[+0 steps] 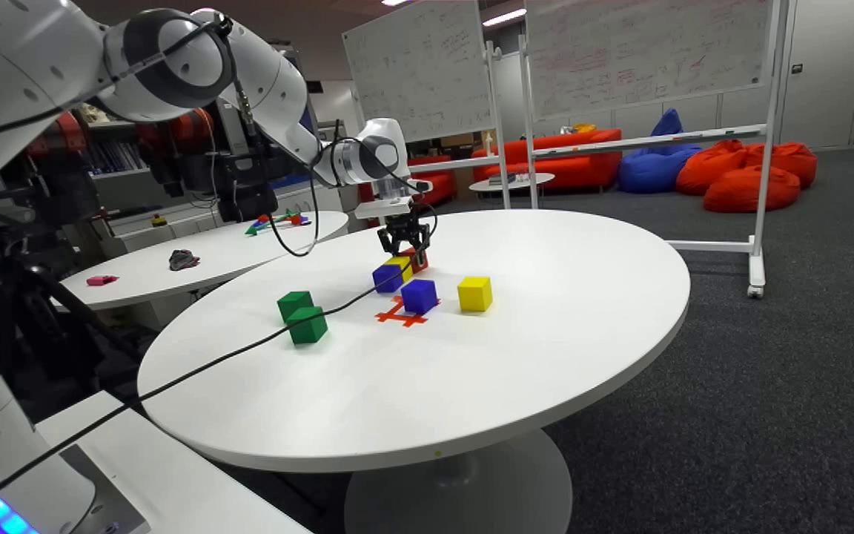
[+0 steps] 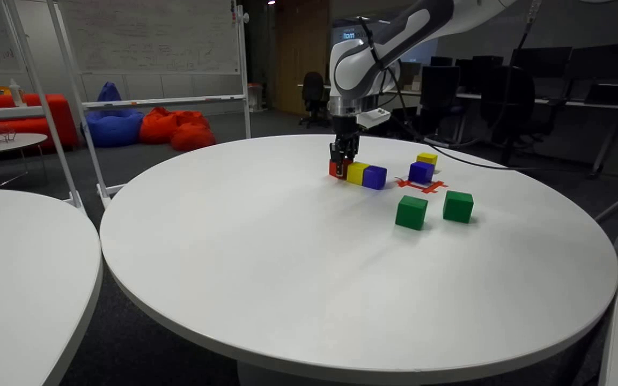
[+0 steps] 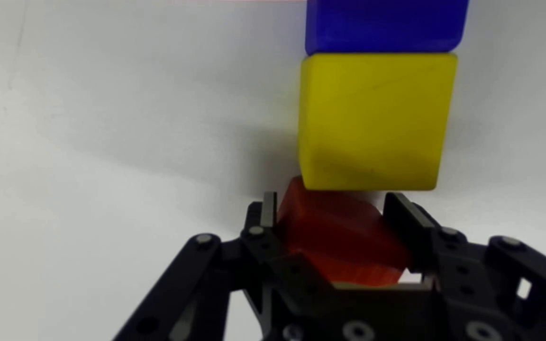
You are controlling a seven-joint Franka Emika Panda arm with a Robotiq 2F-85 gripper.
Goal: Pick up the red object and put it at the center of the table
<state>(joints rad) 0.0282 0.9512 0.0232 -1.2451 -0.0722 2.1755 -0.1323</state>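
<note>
White table [image 2: 244, 257], red block [image 3: 341, 234] pinched in gripper [image 3: 332, 210], beside yellow cube [image 3: 375, 121].

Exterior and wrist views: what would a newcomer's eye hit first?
Probably the big white arm across the upper left of an exterior view. Next, in the wrist view, the bright yellow block above and right of centre. Just below it in that picture, the red block sits askew in the gripper.

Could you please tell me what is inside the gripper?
A red block sits askew between the jaws of the gripper, which covers part of it; the block's underside is hidden.
</note>
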